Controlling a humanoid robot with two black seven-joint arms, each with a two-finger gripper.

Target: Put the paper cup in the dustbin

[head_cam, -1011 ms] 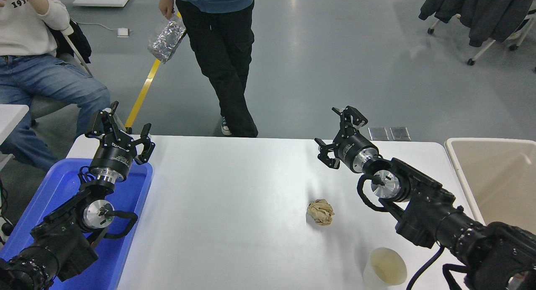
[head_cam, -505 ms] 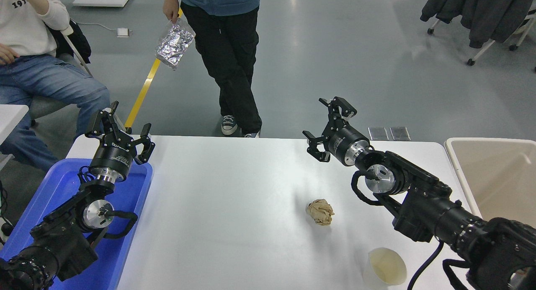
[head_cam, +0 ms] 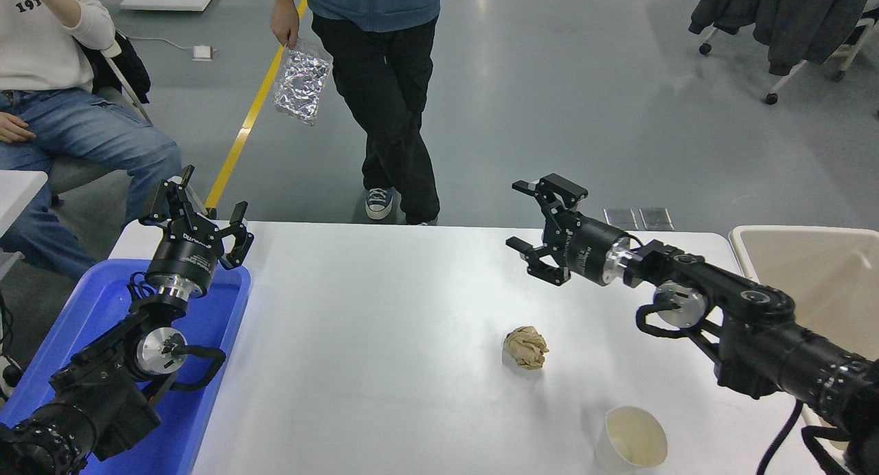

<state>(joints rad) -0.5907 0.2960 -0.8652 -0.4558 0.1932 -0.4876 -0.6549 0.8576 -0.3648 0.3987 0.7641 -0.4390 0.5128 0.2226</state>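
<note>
The paper cup (head_cam: pixel 632 439) stands upright on the white table (head_cam: pixel 384 338) near its front edge, right of centre, its cream-stained inside showing. The dustbin (head_cam: pixel 810 283) is a beige bin at the table's right edge, partly cut off by the frame. My right gripper (head_cam: pixel 535 224) is open and empty, held above the table's far right part, well behind the cup and pointing left. My left gripper (head_cam: pixel 196 211) is open and parked over the blue tray at the lower left.
A crumpled tan-brown paper ball (head_cam: pixel 526 347) lies between the right gripper and the cup. A blue tray (head_cam: pixel 103 310) sits at the table's left edge. A person (head_cam: pixel 384 84) holding a foil bag stands beyond the far edge. Another person (head_cam: pixel 62 118) sits at the far left.
My right arm has swung so the gripper now points left and sits higher over the table. The standing person has stepped right with the foil bag. The cup has not moved.
</note>
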